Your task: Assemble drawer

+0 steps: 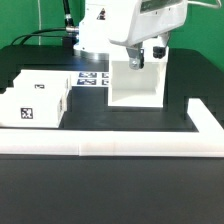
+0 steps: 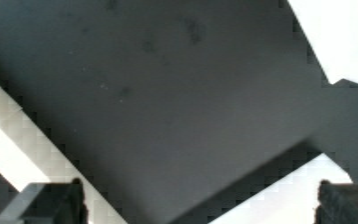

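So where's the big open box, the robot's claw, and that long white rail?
casing (image 1: 140, 88): exterior view, its inner back wall.
gripper (image 1: 136, 62): exterior view, between its fingertips.
border rail (image 1: 110, 148): exterior view, its front stretch.

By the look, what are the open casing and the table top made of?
The casing looks like white moulded plastic, smooth and fairly matte: flat even walls, crisp edges, no grain. The table top looks like a black matte sheet or mat, faintly mottled in the wrist view; I cannot tell which.
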